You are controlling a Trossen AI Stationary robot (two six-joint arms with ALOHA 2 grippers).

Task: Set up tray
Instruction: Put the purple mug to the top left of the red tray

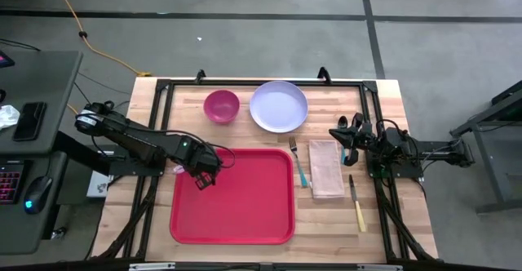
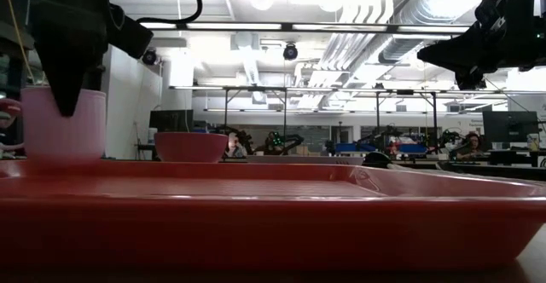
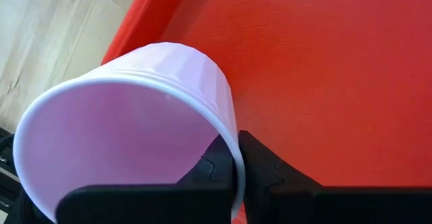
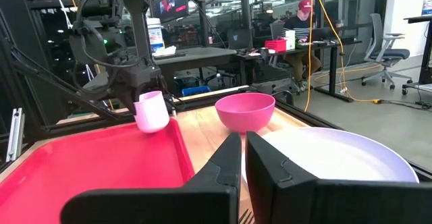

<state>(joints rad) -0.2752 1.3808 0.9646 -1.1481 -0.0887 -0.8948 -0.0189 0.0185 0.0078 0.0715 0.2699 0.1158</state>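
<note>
Nearest the front edge of the surface (image 1: 163, 99) lies the red tray (image 1: 245, 214), big and flat, nothing on most of its bed. At its rear left corner the left hand (image 1: 201, 175) pinches the rim of a pale pink cup (image 3: 135, 123) — one finger inside the wall, one outside, jaws narrow. The cup looks to be at or just above the tray's bed; whether it rests fully I cannot tell. A rim pinch makes sense here: it lets the cup go down upright without the fingers getting trapped under it.

Off to the right of the tray, a fork (image 1: 297, 163), a tan napkin (image 1: 326, 170) and a yellow-handled knife (image 1: 357, 206) lie side by side, waiting. Over them, the right hand (image 1: 349, 138) hangs idle, fingers pressed together, holding nothing.

Farther back — a pink bowl (image 1: 221, 105) and a lavender plate (image 1: 278, 106), both off the tray, so by my read the setup has barely started.
</note>
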